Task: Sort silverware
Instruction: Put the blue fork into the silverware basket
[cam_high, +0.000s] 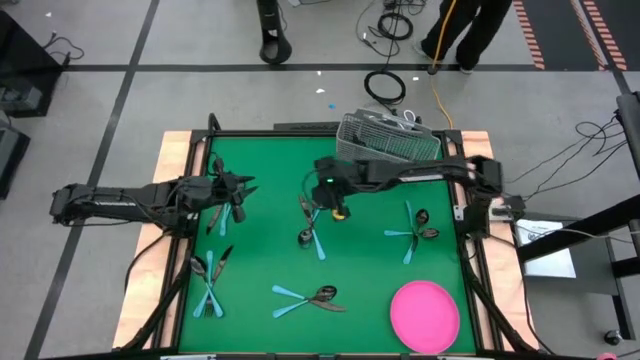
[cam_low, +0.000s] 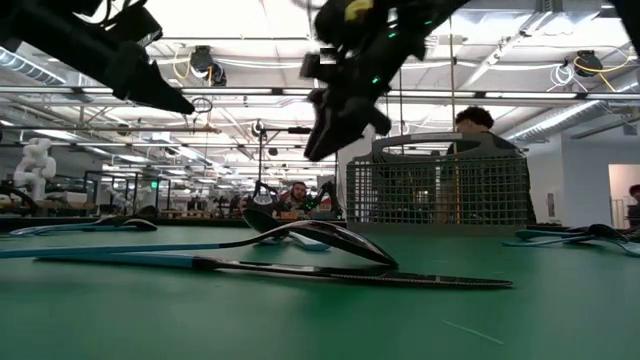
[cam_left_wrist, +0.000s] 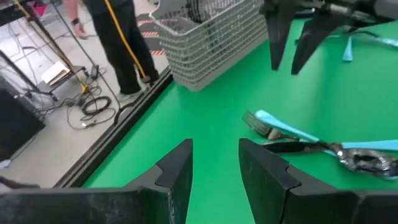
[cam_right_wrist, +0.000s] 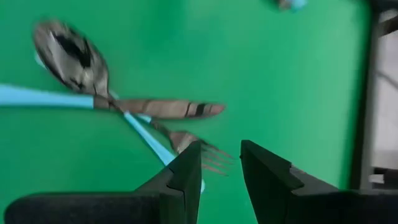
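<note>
Right hand (cam_high: 322, 190) parted, empty, above silverware (cam_high: 312, 228); green mat (cam_high: 270, 250) around bare.

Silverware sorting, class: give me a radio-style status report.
Left gripper and right gripper open, empty, above the mat. Silverware lies in scattered piles. Caddy at far edge; nothing blocking.

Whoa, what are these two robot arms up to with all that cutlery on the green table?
They are sorting silverware, and nothing is held at this moment. The right gripper hovers with open fingers over a central pile of spoon, knife and fork. The left gripper hangs over another pile at the table's left, fingers apart and empty too. More piles lie about the mat, with a wire caddy at the far edge and a pink plate in a near corner.
</note>
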